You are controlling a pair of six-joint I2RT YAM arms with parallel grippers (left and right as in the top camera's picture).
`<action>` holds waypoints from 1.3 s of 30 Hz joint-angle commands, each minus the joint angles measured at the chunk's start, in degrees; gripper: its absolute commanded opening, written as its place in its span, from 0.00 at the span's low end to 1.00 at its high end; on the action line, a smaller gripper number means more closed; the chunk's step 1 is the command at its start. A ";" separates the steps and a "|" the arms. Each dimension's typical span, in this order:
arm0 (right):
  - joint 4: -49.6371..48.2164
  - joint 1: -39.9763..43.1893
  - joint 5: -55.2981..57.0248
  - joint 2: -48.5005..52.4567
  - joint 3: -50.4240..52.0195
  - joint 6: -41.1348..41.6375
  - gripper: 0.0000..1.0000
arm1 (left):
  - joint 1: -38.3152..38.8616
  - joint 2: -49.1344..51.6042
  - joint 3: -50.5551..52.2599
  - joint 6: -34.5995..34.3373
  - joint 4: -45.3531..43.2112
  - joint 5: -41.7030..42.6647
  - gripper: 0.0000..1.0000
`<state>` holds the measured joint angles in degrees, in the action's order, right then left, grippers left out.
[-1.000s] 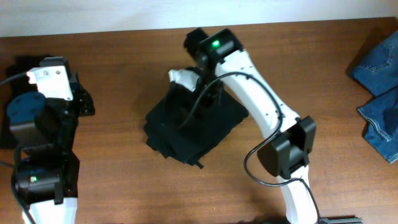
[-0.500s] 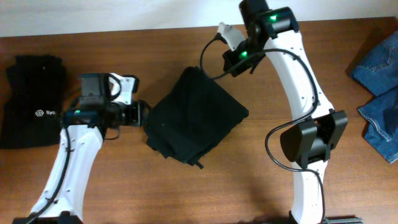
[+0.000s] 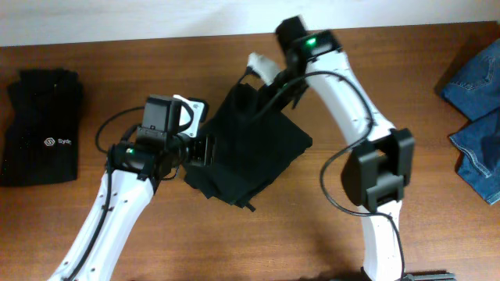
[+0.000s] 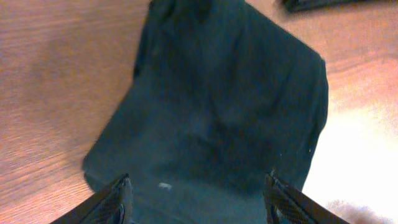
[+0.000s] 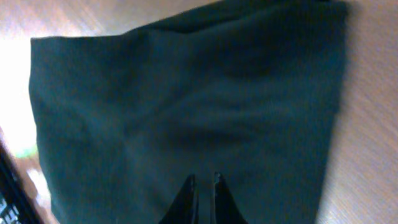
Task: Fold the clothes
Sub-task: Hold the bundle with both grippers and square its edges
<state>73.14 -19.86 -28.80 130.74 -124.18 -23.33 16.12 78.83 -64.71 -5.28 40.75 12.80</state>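
Note:
The clothes, plain black trousers [image 3: 258,152], lie folded into a rough square in the middle of the table. My left gripper [image 3: 205,150] sits at their left edge. In the left wrist view it [image 4: 199,190] stands open, its fingers wide apart over the black fabric [image 4: 230,106] and gripping nothing. My right gripper [image 3: 266,97] hangs over the far corner of the fold. Seen from the right wrist, it [image 5: 203,180] is shut well above the cloth [image 5: 186,106], with no fabric visibly pinched.
A folded black top with a small white logo [image 3: 43,140] lies at the far left. Blue denim jeans [image 3: 476,117] lie at the right edge. The wooden table [image 3: 156,242] ends at a pale wall along the back.
My left arm has swung in from the far left to the trousers' left edge and its jaws have spread. My right gripper shut, moved toward the back, then came back over the far corner.

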 commanded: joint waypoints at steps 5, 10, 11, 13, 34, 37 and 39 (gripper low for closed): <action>0.59 -5.97 -4.02 4.72 0.92 -1.53 0.04 | -0.15 -5.01 -0.24 -1.55 -0.20 -8.17 0.73; 0.44 -7.41 -4.39 8.39 1.14 -1.51 0.04 | -0.15 -7.58 -0.83 -1.53 -0.76 -12.63 0.82; -0.02 -7.52 -3.23 9.27 1.14 -1.38 0.04 | -0.15 -7.80 -0.83 -1.53 -1.14 -12.85 0.81; -2.10 -7.56 0.74 11.37 1.14 3.10 0.04 | -0.24 -8.00 -0.83 -1.53 -1.81 -12.85 0.83; -9.14 3.85 36.76 18.27 1.11 67.82 0.04 | -1.38 -6.99 -0.81 -1.53 -2.86 -12.85 0.99; -9.55 4.09 36.74 18.25 1.11 67.69 0.04 | -1.38 -4.50 -0.81 -1.53 -3.23 -12.83 0.99; -9.57 3.93 35.87 18.25 1.03 65.35 0.04 | -1.38 -2.05 -0.81 -1.53 -4.20 -12.59 0.99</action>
<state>62.72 -16.82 -1.56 143.50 -126.08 39.51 15.03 73.36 -64.73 -6.74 37.34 0.56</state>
